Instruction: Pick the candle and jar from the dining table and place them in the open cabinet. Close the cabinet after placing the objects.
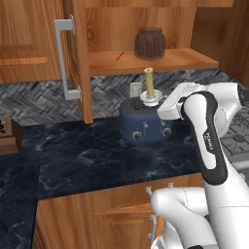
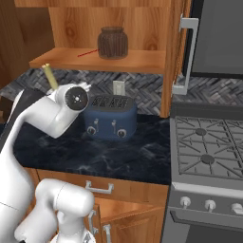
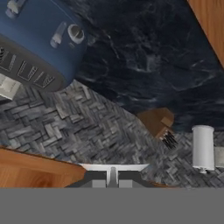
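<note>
So the jar (image 1: 150, 44) is already sitting on the shelf of the open cabinet (image 1: 160, 61), looks like that half is sorted. Now it's the candle's turn: the candle (image 1: 149, 83) is standing upright in its little white holder, pinched in the claw (image 1: 151, 99), which is pressed tight together on the holder. It's hanging in the air well in front of the blue toaster (image 1: 145, 125), just below the front edge of the shelf, not touching either as far as I can tell. From the right side you only catch the yellow tip (image 2: 49, 76) poking up behind the arm's wrist. The cabinet door (image 1: 73, 58) with the long silver handle (image 1: 65, 58) is swung wide open on the left. I'd say we're mid-carry, so the next move needs a lift so the holder clears the shelf lip, then a push inward to set it down on the bare wood beside the jar without knocking it. After that, let go, back out, and swing the door shut. The black marble table (image 1: 97, 155) below has plenty of room if it slips.
</note>
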Available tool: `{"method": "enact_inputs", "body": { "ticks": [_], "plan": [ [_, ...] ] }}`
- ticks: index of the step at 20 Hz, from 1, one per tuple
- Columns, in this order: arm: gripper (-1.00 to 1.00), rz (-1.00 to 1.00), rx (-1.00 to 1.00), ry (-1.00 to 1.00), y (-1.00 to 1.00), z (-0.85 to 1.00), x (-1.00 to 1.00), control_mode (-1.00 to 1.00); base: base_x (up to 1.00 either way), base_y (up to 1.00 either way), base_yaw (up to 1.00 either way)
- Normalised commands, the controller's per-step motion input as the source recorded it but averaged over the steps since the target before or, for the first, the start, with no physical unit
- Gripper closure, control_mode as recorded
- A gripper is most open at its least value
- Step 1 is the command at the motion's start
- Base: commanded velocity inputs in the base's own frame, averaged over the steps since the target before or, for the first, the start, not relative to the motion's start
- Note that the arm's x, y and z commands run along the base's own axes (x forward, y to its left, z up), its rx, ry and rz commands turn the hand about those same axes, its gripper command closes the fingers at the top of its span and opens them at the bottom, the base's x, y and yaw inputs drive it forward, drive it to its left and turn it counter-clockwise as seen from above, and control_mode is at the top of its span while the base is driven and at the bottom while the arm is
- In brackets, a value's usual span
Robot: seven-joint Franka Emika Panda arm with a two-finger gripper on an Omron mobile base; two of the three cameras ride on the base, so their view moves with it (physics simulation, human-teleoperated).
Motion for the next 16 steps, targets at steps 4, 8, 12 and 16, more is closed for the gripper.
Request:
{"method": "enact_inputs", "body": {
  "ticks": [4,8,12,16],
  "plan": [
    [1.0,-0.01,0.02,-0.06,0.0,0.41,0.04,-1.0,0.0,0.0,0.0],
    [1.0,-0.01,0.04,-0.03,0.0,0.41,0.14,-1.0,0.0,0.0,0.0],
    [1.0,-0.01,0.05,-0.03,0.0,0.43,0.21,-1.0,0.0,0.0,0.0],
    [1.0,-0.02,0.05,-0.01,0.0,0.35,0.28,-1.0,0.0,0.0,0.0]
  ]
}}
